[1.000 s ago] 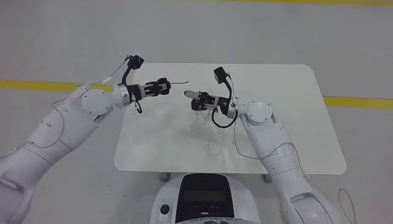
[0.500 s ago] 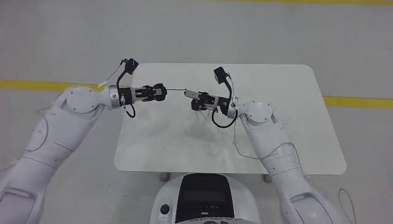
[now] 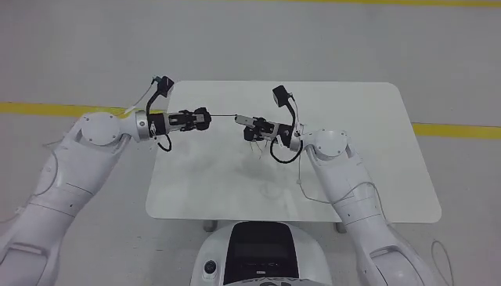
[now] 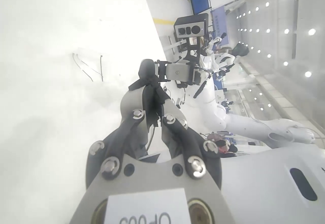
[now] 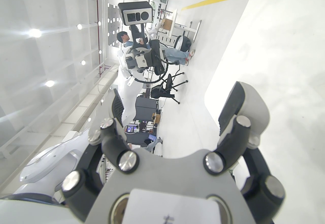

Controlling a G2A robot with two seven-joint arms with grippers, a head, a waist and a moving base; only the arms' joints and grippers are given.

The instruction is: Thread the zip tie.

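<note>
Left claw (image 3: 205, 118) is clamping shut on the zip tie (image 3: 225, 115), holding it above the table's (image 3: 376, 168) far half, tip pointing at the wide-open, seemingly empty right claw (image 3: 240, 118); the tie is staying straight

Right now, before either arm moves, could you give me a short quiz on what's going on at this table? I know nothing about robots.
1. True or false: the left end effector is shut on the zip tie.
2. Pick one. The right end effector is: A) open, B) shut on a pen, C) shut on a cup.
3. Fill in: a few loose thin strands lie on the white ____.
Key: 1 true; 2 A; 3 table.
</note>
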